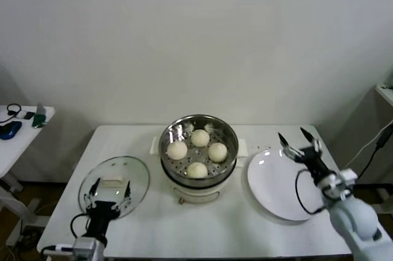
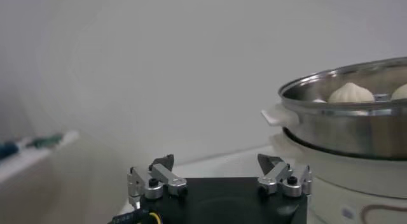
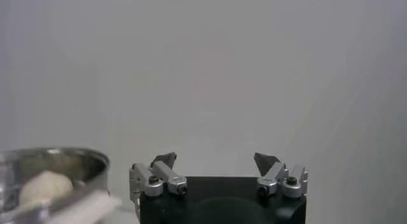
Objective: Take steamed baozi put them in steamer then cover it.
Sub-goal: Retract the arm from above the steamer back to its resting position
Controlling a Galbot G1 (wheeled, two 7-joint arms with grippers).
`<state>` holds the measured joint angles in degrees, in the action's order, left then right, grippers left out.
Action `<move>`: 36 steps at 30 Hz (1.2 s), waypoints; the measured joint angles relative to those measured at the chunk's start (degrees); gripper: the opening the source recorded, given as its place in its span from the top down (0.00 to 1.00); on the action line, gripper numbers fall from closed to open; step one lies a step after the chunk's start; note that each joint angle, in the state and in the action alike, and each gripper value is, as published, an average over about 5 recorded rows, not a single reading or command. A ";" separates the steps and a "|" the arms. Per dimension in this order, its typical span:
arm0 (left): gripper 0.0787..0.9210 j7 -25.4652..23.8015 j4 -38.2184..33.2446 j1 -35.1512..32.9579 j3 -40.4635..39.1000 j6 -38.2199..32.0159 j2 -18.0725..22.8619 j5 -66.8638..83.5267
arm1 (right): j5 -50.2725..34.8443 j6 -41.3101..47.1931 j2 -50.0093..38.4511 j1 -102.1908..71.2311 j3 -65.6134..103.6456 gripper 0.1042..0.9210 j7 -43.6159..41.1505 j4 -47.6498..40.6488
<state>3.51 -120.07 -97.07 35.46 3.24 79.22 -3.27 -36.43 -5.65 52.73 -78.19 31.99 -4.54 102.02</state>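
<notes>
**Four buns in the basket, lid off to one side**

The steamer (image 1: 198,150) stood at the middle of the white counter (image 1: 147,224), its shiny perforated basket resting on a cream-white cooker base. All four steamed baozi (image 1: 197,153) lay inside it, spread apart on the perforated floor. The cover (image 1: 114,186), a clear glass lid with a cream-white bar handle, lay flat on the counter to the robot's left of the steamer, apart from it.

The left gripper (image 1: 109,192) hovered over the near edge of the cover, its jaws spread wide and holding nothing. In the left wrist view the gripper (image 2: 219,170) showed both fingertips well apart, with the steamer (image 2: 346,114) and a bun (image 2: 350,93) beyond.

The right gripper (image 1: 296,139) was raised above the far edge of a flat white plate (image 1: 279,187) on the robot's right of the steamer, jaws likewise wide open and empty.
</notes>
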 measured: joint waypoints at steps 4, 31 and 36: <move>0.12 1.01 0.54 0.41 0.51 -1.47 -1.84 -3.33 | 1.94 -3.30 4.80 -7.72 3.80 0.12 -0.33 0.60; 0.12 12.58 16.59 5.20 1.72 -4.26 -4.34 -58.50 | 14.61 -13.22 22.23 -22.65 3.52 0.12 -0.46 -0.94; 0.12 13.26 20.45 7.26 1.28 -3.55 -3.91 -64.21 | 15.43 -13.61 23.29 -23.40 3.19 0.12 -0.44 -0.99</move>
<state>16.77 -99.62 -89.81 36.75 -0.31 75.32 -67.48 -21.00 -19.26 76.02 -101.60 35.18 -4.98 101.03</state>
